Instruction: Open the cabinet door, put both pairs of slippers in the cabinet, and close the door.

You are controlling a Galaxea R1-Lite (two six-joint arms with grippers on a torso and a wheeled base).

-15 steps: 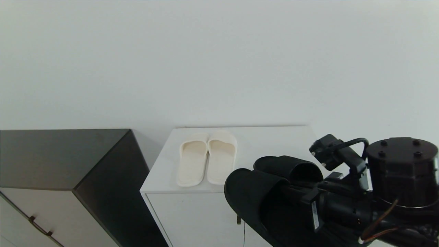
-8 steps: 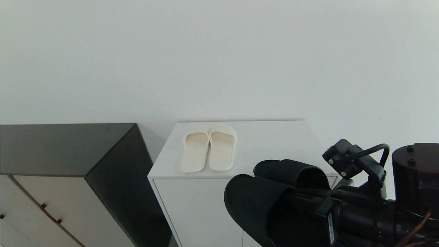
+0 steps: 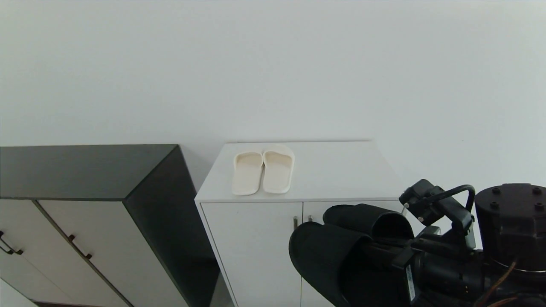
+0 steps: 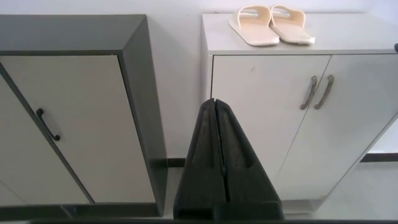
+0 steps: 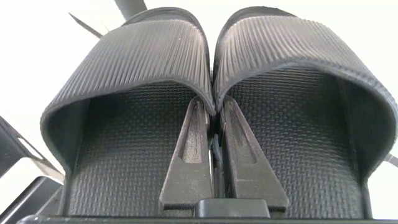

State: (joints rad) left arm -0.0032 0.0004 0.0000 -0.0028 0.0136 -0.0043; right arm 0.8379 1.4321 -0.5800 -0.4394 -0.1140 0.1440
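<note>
Cabinet top (image 3: 341, 170) | cream slippers (image 3: 263, 172) toes toward wall (image 3: 273, 64) | right gripper (image 5: 214, 124): black slippers (image 3: 324, 251)

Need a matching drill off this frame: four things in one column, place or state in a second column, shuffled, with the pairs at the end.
1. black slippers
2. cream slippers
3. white cabinet doors
4. left gripper

A. shut, holding nothing
B. on the cabinet top
C. clamped in the right gripper
D. closed

Pairs: 1-C, 2-B, 3-D, 4-A
</note>
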